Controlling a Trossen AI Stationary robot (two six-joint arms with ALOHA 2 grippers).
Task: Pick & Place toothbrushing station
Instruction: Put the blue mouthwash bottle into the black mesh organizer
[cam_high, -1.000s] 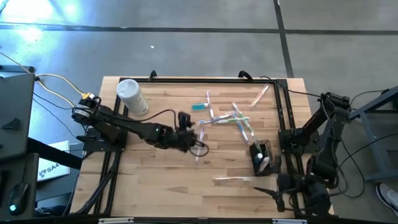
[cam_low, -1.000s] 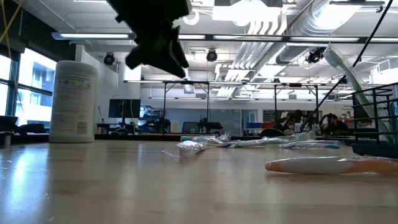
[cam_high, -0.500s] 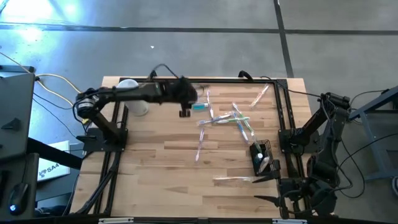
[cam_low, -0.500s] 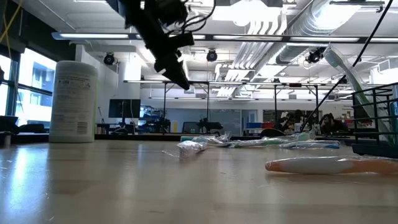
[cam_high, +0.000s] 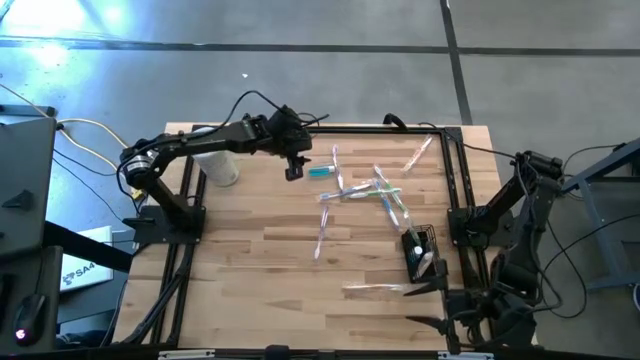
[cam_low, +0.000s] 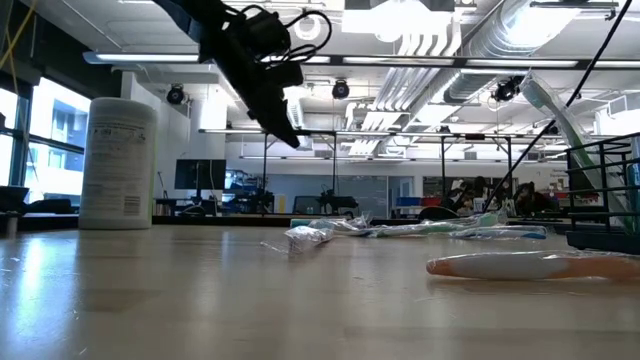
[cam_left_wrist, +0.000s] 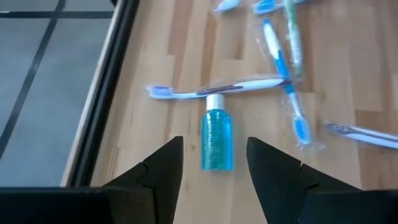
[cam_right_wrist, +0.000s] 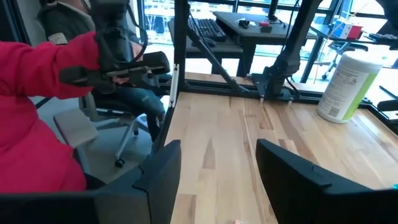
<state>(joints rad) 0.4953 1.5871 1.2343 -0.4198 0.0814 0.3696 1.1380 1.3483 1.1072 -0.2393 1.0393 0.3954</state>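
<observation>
Little blue bottle (cam_left_wrist: 216, 139) lies between the open left tool's (cam_left_wrist: 214, 163) fingers, seemingly below them.

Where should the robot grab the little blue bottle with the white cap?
Probably around its middle, coming straight down from above. The little blue bottle lies flat on the table, and the left gripper hangs over it, open, with one of its fingers on each long side. The body is wider than the white cap, so it gives more to hold. A toothbrush lies just past the cap.
</observation>
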